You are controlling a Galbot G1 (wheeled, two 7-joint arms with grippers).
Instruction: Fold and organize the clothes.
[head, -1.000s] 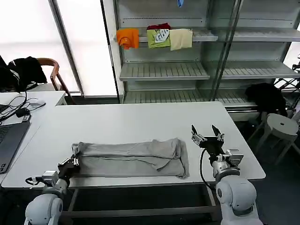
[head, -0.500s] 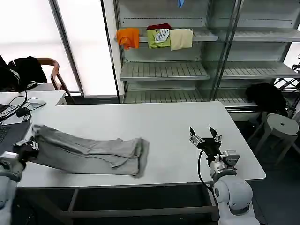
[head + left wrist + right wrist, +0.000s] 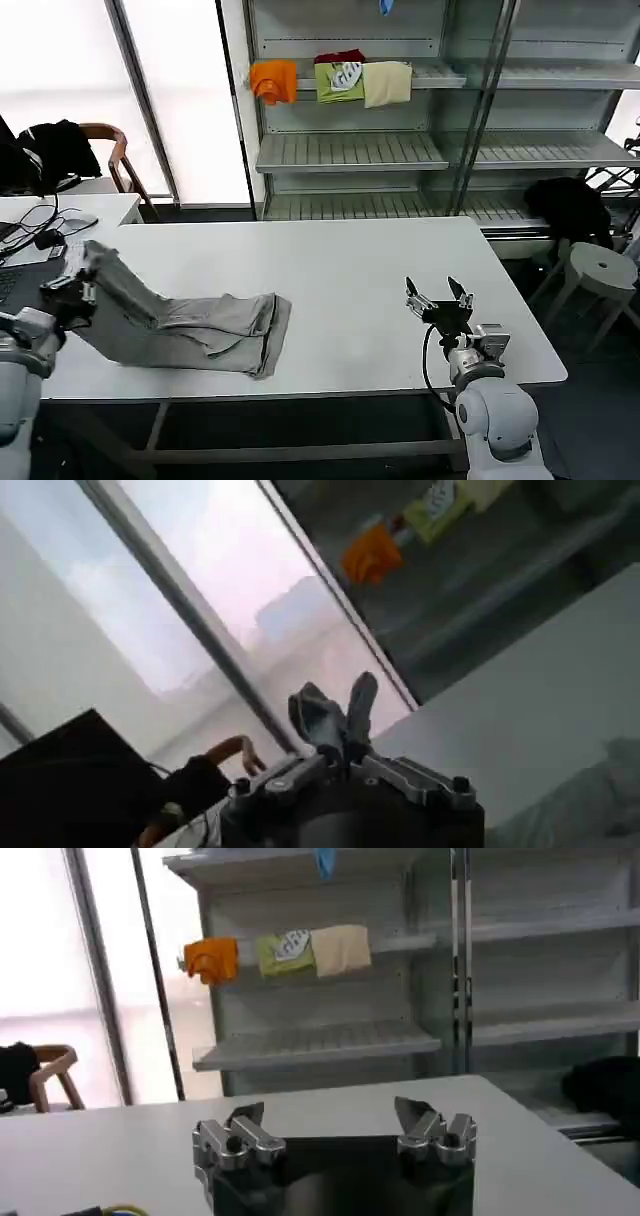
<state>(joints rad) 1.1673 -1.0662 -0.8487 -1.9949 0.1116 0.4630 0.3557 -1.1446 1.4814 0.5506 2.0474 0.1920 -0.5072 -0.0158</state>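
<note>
Dragged farther left since the earlier frame, the grey shirt [image 3: 190,325] hangs from the clamped left gripper [image 3: 75,290] near the laptop [image 3: 12,283]; the right gripper [image 3: 438,297] waits, fingers apart.

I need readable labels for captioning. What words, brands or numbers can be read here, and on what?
None can be read.
Green garment on the shelf: a white print, too blurred to read.
Grey shirt, pinched by the left end effector: no print is visible.

Silver-grey arms, prob. black cable [image 3: 430,362].
</note>
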